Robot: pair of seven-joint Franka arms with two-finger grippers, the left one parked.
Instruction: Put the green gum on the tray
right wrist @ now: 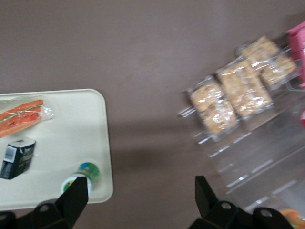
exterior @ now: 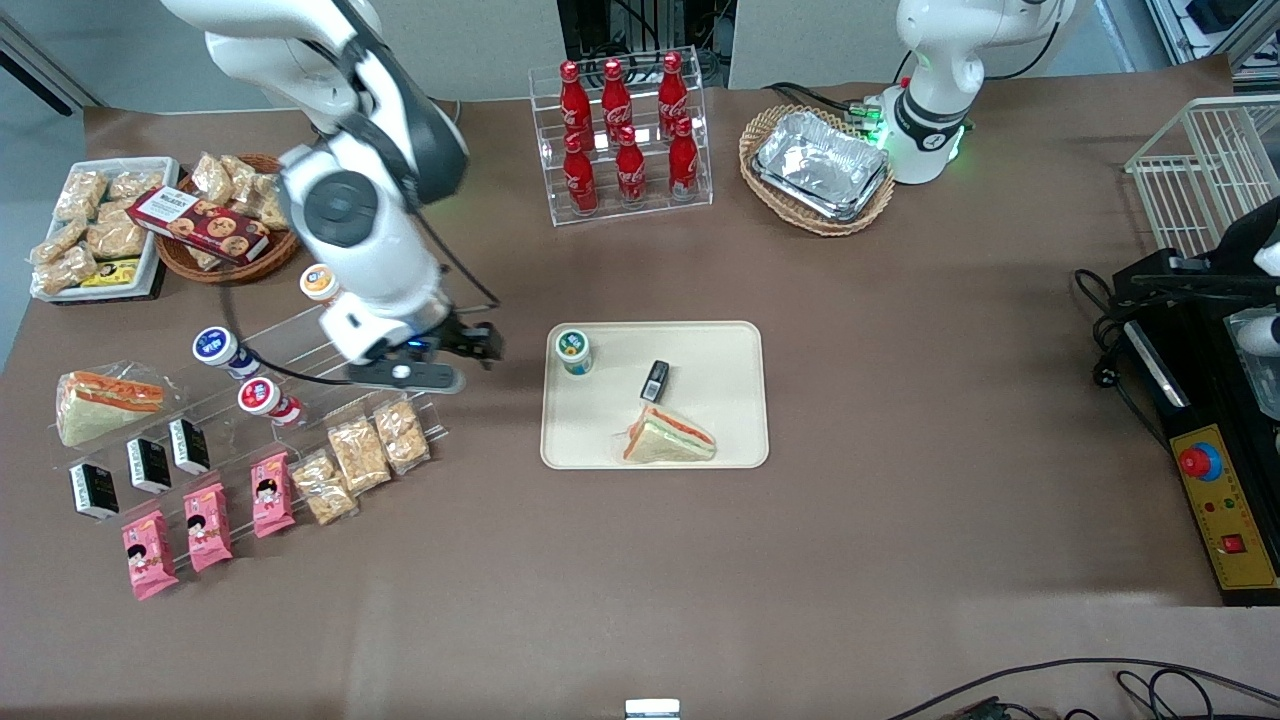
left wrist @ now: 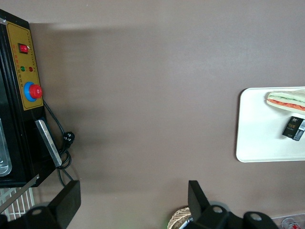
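Observation:
The green gum (exterior: 573, 350) stands upright on the cream tray (exterior: 720, 400), in the tray corner nearest the working arm. The right wrist view shows the green gum (right wrist: 85, 174) near the tray (right wrist: 71, 133) rim, partly covered by one black finger. My gripper (exterior: 480, 345) hovers over the bare brown table between the tray and the clear snack rack, apart from the bottle. In the right wrist view the gripper (right wrist: 142, 193) is open, with only table between its fingers.
A wrapped sandwich (exterior: 668, 438) and a small black box (exterior: 655, 381) lie on the tray. The clear rack (exterior: 300, 400) holds biscuit packs, pink packs, and blue-, red- and orange-lidded bottles (exterior: 319, 283). Cola bottles (exterior: 625, 140) and a basket of foil trays (exterior: 820, 165) stand farther from the camera.

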